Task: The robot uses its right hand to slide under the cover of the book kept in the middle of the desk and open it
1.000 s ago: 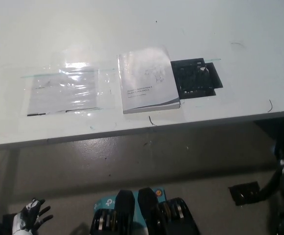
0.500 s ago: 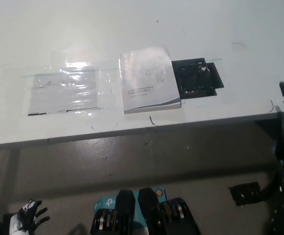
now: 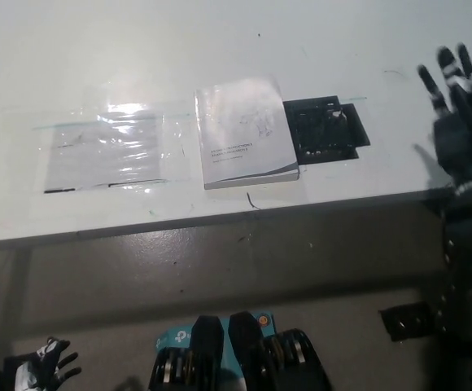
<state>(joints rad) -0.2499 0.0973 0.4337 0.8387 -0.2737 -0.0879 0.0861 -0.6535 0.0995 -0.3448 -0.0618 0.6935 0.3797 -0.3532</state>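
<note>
A closed book (image 3: 245, 133) with a pale grey cover lies flat in the middle of the white desk (image 3: 220, 49), near its front edge. My black right hand (image 3: 462, 110) is raised over the desk's right side, open with fingers spread, well to the right of the book and not touching it. At the bottom left corner, below the desk's edge, my white left hand (image 3: 39, 371) rests with its fingers apart, holding nothing.
A clear plastic sleeve with papers (image 3: 106, 149) lies left of the book. A black flat panel (image 3: 325, 130) lies against the book's right side. The grey floor (image 3: 220, 269) shows below the desk's front edge.
My right hand has risen from below the desk's right edge to above the desk surface, moving up and leftward. The left hand has barely shifted. The book has not moved.
</note>
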